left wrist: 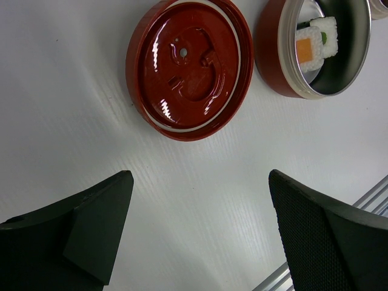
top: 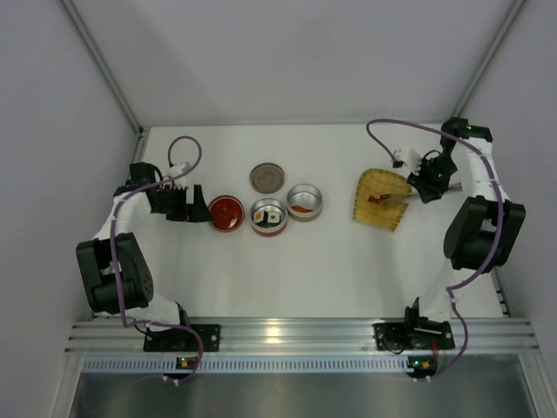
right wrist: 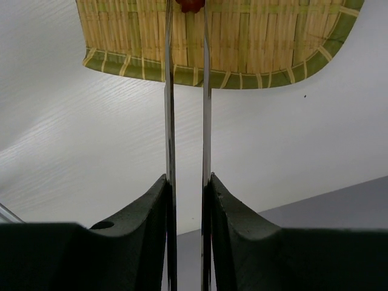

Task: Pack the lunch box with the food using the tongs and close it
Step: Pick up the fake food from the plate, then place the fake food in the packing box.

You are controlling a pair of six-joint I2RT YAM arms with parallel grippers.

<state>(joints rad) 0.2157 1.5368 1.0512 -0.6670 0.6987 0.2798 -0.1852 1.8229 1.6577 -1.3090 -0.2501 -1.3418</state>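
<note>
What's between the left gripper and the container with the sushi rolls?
Just the red lid, lying flat; clearest in the top view.

No writing, label, brand or number can be read in any view. The red lid (left wrist: 188, 66), just ahead of the left pincer (left wrist: 200, 182), carries only raised moulded shapes, none legible as letters.

Red bit (right wrist: 191, 5) at tongs' (right wrist: 169, 121) tips cut by top edge, mat (right wrist: 254, 48) cropped too — sushi bowl (left wrist: 270, 54) clipped.
</note>
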